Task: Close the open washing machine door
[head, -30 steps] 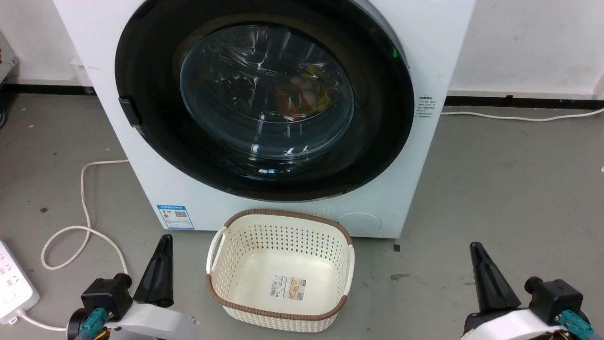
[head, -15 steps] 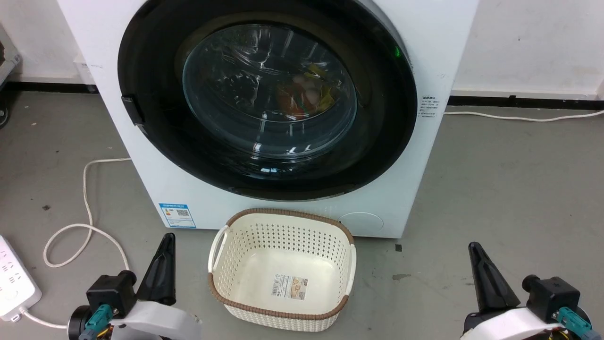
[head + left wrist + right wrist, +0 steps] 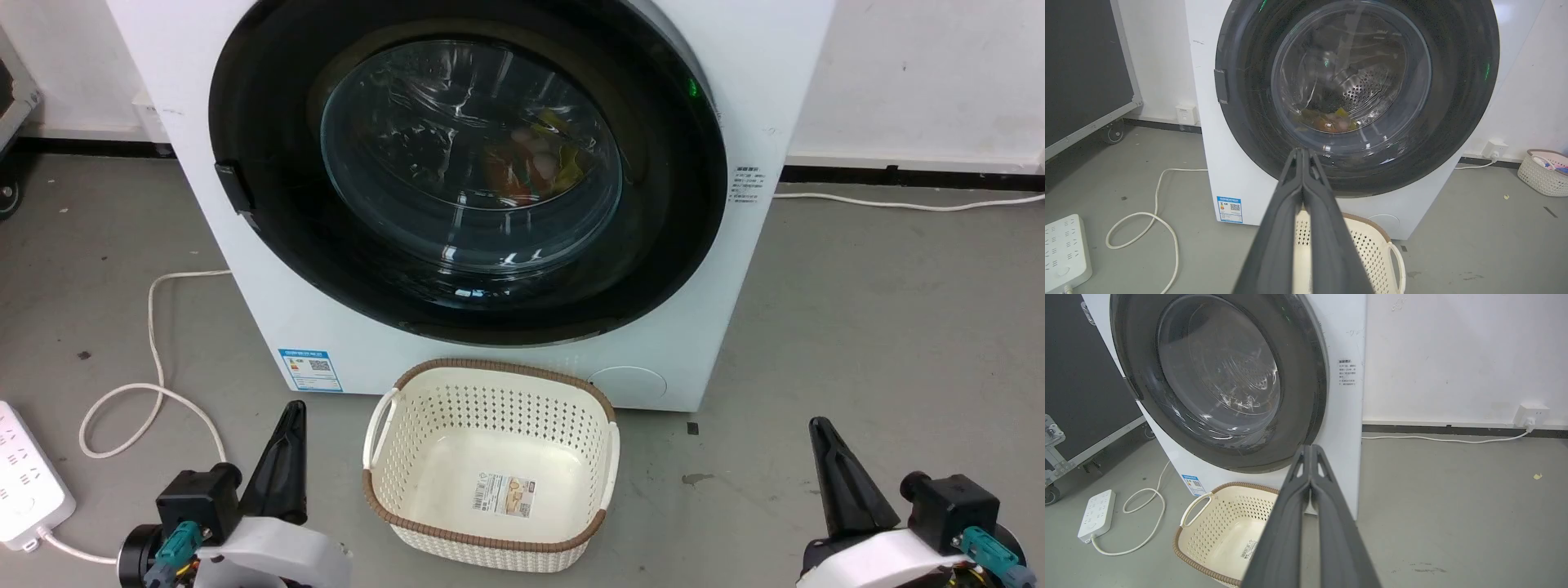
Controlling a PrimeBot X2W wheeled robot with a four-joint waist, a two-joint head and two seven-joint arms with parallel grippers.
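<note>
Glass bulges at the centre of the washing machine door [image 3: 469, 155], a large round disc with a glossy black rim that lies flat against the front of the washing machine [image 3: 326, 327], a small dark catch [image 3: 233, 188] on its left edge. Through the clear bowl show the perforated steel drum and a small heap of orange and yellow fabric [image 3: 531, 163] low inside. The machine is a white box with a blue label [image 3: 309, 369] at its lower left and a green light [image 3: 692, 86] by the door's upper right. It stands on a grey, scuffed concrete floor [image 3: 882, 327] against a white wall [image 3: 922, 73] with a black skirting strip. Just near of the machine sits a cream plastic basket [image 3: 490, 408], rounded, perforated, trimmed with a brown woven rim, a paper sticker [image 3: 502, 496] on its bottom. A white cable [image 3: 155, 327] loops over the floor on the left to a white power strip [image 3: 24, 482]; another cable [image 3: 898, 202] runs along the far wall on the right. The left claw [image 3: 291, 408] hovers low at the near left and the right claw [image 3: 816, 425] at the near right, either side of the basket, both well apart from the door; each is clenched, its dark fingers pressed together with nothing between them. A black wheeled case [image 3: 1081, 69] stands at the far left, and a second pale basket [image 3: 1541, 175] at the far right.
</note>
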